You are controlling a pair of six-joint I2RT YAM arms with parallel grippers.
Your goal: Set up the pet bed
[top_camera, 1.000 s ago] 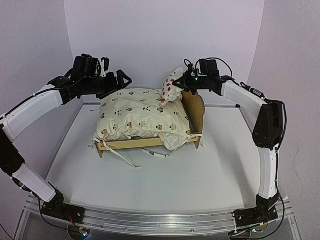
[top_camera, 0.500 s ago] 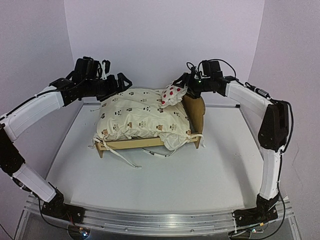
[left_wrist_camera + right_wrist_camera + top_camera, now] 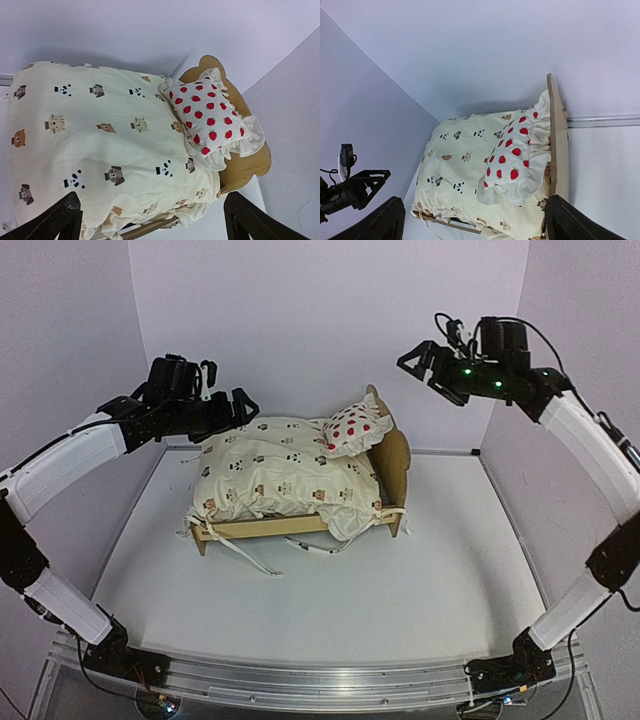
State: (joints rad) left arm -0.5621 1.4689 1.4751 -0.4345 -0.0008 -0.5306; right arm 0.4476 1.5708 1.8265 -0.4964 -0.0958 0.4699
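The pet bed (image 3: 398,455) is a light plywood frame with its eared headboard (image 3: 245,170) on the right. A cream animal-print cushion (image 3: 280,475) fills it. A white strawberry-print pillow (image 3: 355,427) lies on the cushion against the headboard (image 3: 557,140), with nothing holding it. My right gripper (image 3: 425,350) hangs open, high above and to the right of the bed; nothing sits between its fingers (image 3: 570,220). Open too, my left gripper (image 3: 232,400) hovers above the cushion's back left corner. The left wrist view looks down on the cushion (image 3: 100,145) and pillow (image 3: 207,117).
White tie strings (image 3: 255,558) trail from the cushion onto the white table (image 3: 420,580) in front of the bed. Pale walls close in behind and at both sides. A metal rail (image 3: 320,680) runs along the near edge.
My right gripper opened and let go of the pillow, which settled against the headboard. The right arm then rose and drew back to the right. The left arm barely moved.
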